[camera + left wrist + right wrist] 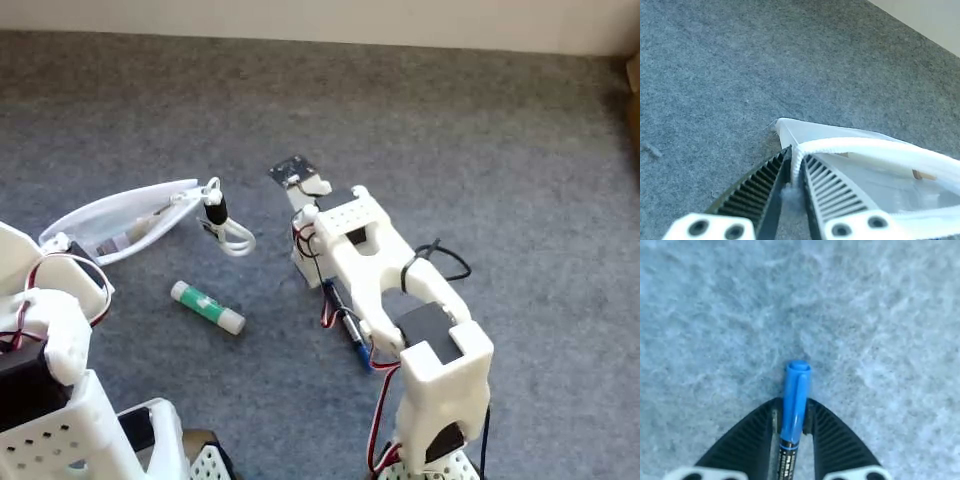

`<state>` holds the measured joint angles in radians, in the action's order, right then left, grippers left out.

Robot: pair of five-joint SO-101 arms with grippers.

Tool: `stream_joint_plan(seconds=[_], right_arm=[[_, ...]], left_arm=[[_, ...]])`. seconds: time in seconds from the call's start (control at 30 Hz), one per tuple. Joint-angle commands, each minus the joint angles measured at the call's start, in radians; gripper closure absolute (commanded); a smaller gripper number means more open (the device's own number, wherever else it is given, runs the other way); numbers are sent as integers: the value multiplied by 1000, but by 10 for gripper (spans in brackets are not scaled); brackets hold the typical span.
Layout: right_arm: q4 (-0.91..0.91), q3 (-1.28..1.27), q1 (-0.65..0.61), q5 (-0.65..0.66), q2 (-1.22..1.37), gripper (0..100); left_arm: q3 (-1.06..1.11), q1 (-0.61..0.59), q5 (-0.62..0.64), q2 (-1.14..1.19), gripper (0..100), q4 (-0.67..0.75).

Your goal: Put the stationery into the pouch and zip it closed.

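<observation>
The translucent white pouch [125,225] hangs open over the grey carpet at the left, with some items inside. Its zipper pull [218,215], with a black bead and a white loop, lies at its right end. My left gripper [792,167] is shut on the pouch's rim [850,146] at its near-left corner. A green and white glue stick [207,307] lies loose in front of the pouch. My right gripper [792,407] is shut on a blue-capped pen [795,390] low over the carpet. In the high view the pen [352,338] shows under the right arm [375,260].
Grey carpet [480,140] covers the whole work area, with open floor behind and to the right of the arms. A small dark flat part [292,172] sits at the far end of the right arm. The left arm's base [60,400] fills the near-left corner.
</observation>
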<state>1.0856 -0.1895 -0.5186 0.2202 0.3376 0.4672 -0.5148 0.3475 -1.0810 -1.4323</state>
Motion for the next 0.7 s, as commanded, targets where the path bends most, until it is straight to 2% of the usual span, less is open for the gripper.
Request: stream_joint_plan(seconds=[0.0, 0.33, 0.43, 0.57, 0.67], right_arm=[[88, 27, 2, 17, -74, 994], [101, 19, 4, 12, -275, 994], [101, 22, 13, 5, -318, 994], [99, 25, 45, -118, -351, 994], [48, 25, 74, -157, -369, 994]], left_arm=[[-7, -5, 8, -27, 989, 28], [-16, 4, 14, -28, 989, 35], [-16, 74, 15, -28, 989, 49], [-33, 168, 15, -28, 990, 49], [-61, 217, 25, -28, 990, 51]])
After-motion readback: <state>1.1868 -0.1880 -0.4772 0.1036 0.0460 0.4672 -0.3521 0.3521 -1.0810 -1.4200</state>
